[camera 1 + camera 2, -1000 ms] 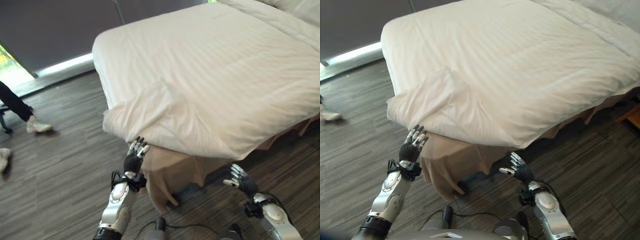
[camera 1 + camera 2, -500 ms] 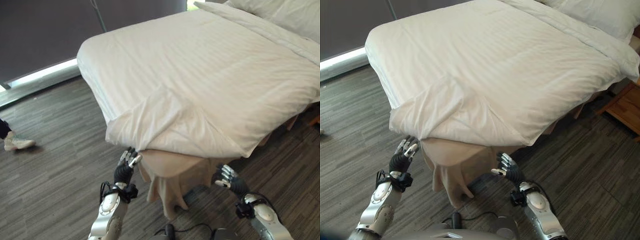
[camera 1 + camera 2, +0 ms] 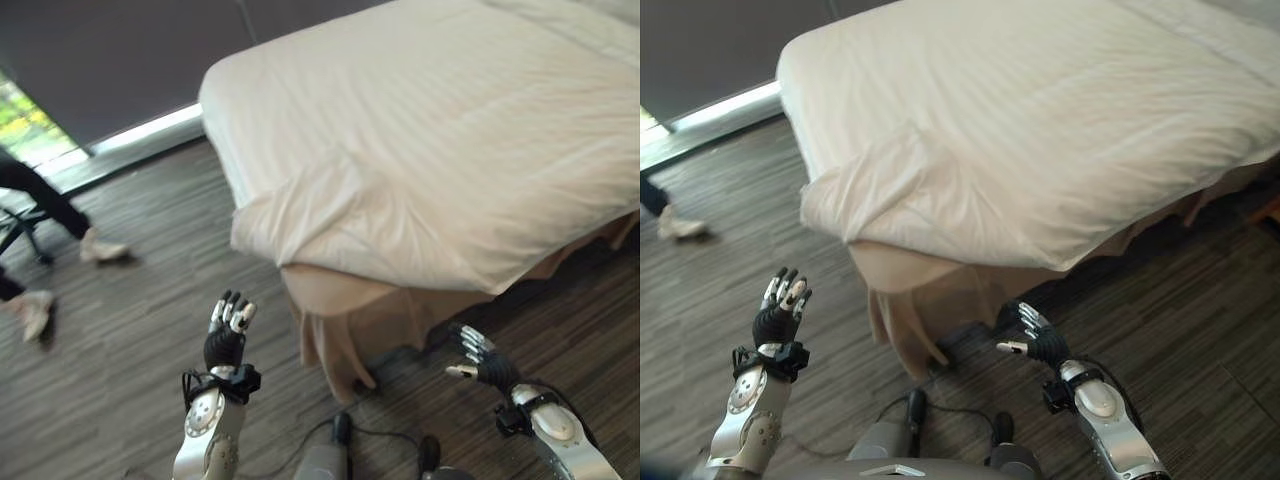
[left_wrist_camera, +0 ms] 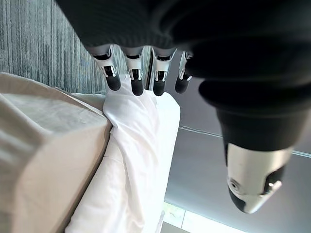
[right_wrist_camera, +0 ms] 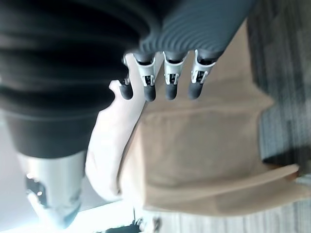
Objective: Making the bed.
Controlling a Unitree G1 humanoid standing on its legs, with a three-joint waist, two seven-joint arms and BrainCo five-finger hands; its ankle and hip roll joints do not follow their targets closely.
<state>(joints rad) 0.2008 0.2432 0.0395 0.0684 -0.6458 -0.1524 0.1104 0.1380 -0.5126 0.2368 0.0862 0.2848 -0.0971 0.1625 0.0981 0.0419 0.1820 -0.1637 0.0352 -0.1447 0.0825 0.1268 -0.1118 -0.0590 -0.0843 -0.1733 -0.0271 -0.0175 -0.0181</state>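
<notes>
A white duvet (image 3: pixel 440 140) covers the bed, and its near corner (image 3: pixel 300 215) lies folded and rumpled over the mattress edge. Below that corner hangs a beige bed skirt (image 3: pixel 345 325). My left hand (image 3: pixel 225 335) is raised over the floor, left of the bed corner, open and holding nothing. Low on the right, my right hand (image 3: pixel 478 362) hovers near the skirt's foot, open and empty too. The left wrist view looks past straight fingers (image 4: pixel 137 80) at the duvet (image 4: pixel 131 165). In the right wrist view the skirt (image 5: pixel 204 150) lies beyond the fingers (image 5: pixel 170 82).
Grey wood-grain floor (image 3: pixel 120 330) surrounds the bed. A person's legs and white shoes (image 3: pixel 100 248) are at the far left by a bright window strip (image 3: pixel 140 130). A dark wall stands behind the bed.
The camera has swung, shifting the whole scene. My left hand has drawn back from the duvet corner and is farther left of it. The right hand keeps its place low by the skirt.
</notes>
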